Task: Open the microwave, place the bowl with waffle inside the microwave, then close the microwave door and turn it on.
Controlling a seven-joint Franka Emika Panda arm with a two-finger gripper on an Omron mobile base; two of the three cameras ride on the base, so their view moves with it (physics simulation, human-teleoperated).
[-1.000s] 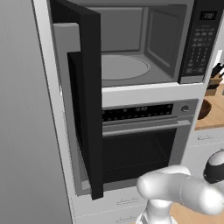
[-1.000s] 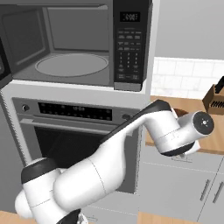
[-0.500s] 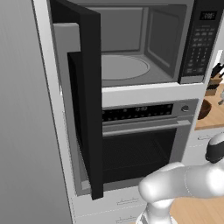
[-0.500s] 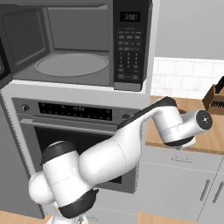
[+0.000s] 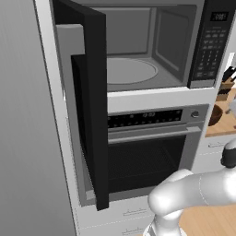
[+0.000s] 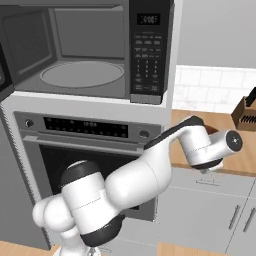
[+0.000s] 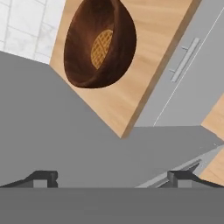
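Note:
The microwave stands open, its grey cavity and round turntable bare. The microwave door, a black panel, is swung out to the left. To the right, on the wooden counter, sits the bowl with waffle, reddish-brown with a golden waffle lying in it. The same bowl peeks in at the counter's edge in the left base view. My gripper is open and holds nothing. It hovers short of the bowl, over the grey cabinet side, with both fingertips well apart.
The silver-fronted oven sits under the microwave. A knife block stands at the back right of the counter. Grey drawers with a bar handle run below the counter edge. My white forearm stretches right across the oven front.
The arm has swung further right, carrying the hand out over the counter edge. The microwave, its door and the gripper's opening are unchanged.

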